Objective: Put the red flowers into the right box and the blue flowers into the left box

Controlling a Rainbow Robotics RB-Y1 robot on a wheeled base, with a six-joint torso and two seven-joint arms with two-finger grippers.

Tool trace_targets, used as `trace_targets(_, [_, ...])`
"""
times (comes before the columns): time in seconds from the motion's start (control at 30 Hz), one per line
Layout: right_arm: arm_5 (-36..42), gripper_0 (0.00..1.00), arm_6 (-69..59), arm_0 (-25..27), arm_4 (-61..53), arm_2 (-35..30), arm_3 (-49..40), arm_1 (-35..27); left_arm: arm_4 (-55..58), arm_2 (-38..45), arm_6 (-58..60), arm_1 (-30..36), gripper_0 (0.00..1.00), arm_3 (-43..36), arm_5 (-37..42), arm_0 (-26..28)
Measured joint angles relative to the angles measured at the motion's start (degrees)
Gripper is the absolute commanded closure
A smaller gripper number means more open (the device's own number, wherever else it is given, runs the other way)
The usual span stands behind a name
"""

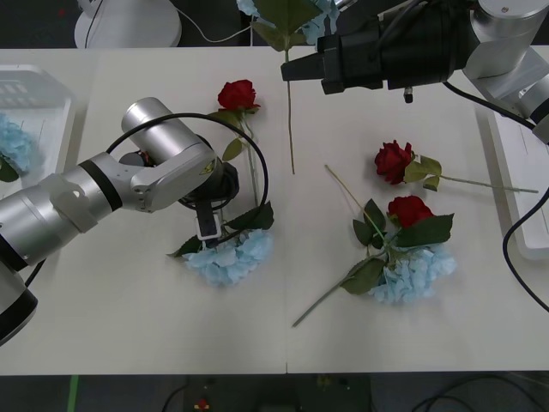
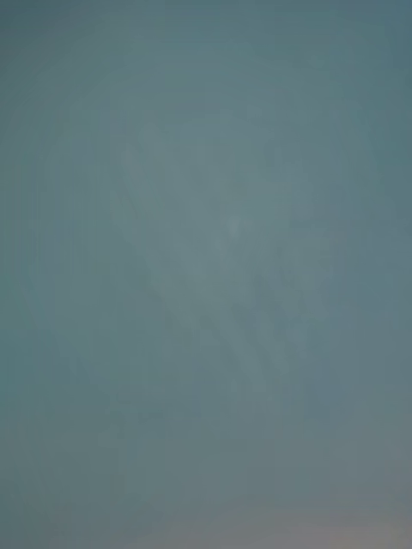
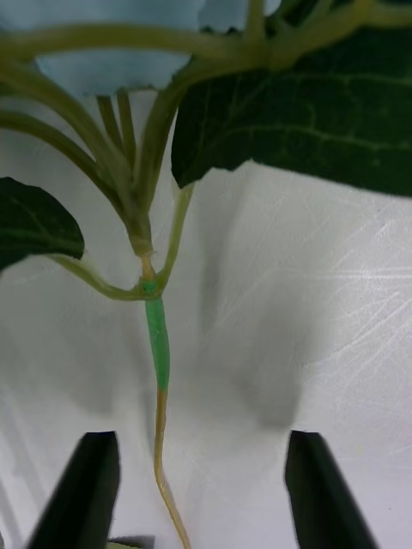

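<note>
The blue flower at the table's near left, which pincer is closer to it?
Left. The left pincer is open over the blue flower's stem; the right pincer is at the table's far edge.

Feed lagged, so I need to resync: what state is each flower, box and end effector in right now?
Left end effector: open, straddling the near hydrangea's stem.
Near hydrangea: on table, ungrasped.
Right end effector: shut on lifted hydrangea.
Third hydrangea: on table, under a rose.
Three roses: lying on table.
Left box: holds boxed hydrangea.
Right box: no flowers visible inside.
</note>
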Motion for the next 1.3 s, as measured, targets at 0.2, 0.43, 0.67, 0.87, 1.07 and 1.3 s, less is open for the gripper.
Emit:
trace_targets(0.2, [-0.27, 1.00, 0.00, 0.00, 0.02, 0.00, 0.00, 0.00, 0.01, -0.98, 0.39, 0.00, 0.98, 0.48, 0.00, 0.00])
trace_targets(0.43, [-0.28, 1.00, 0.00, 0.00, 0.03, 0.00, 0.00, 0.02, 0.30, -1.47, 1.07, 0.00, 1.00, 1.00, 0.00, 0.00])
trace_targets(0.67, [-0.28, 1.00, 0.00, 0.00, 0.24, 0.00, 0.00, 0.16, 0.98, -1.40, 3.28, 0.00, 1.00, 1.00, 0.00, 0.00])
trace_targets(0.87, [-0.28, 1.00, 0.00, 0.00, 0.77, 0.00, 0.00, 0.88, 2.35, 0.50, 3.75, -0.01, 1.00, 0.44, -1.51, -0.01])
trace_targets(1.07, [-0.30, 1.00, 0.00, 0.00, 0.86, -0.01, 0.00, 1.37, 5.43, 9.20, 3.97, 0.00, 1.00, -4.37, -6.39, -0.01])
trace_targets(1.3, [-0.31, 1.00, 0.00, 0.00, 0.87, -0.01, 0.00, 1.47, 11.49, 16.25, 8.60, 2.08, 1.00, -9.62, -9.71, -0.01])
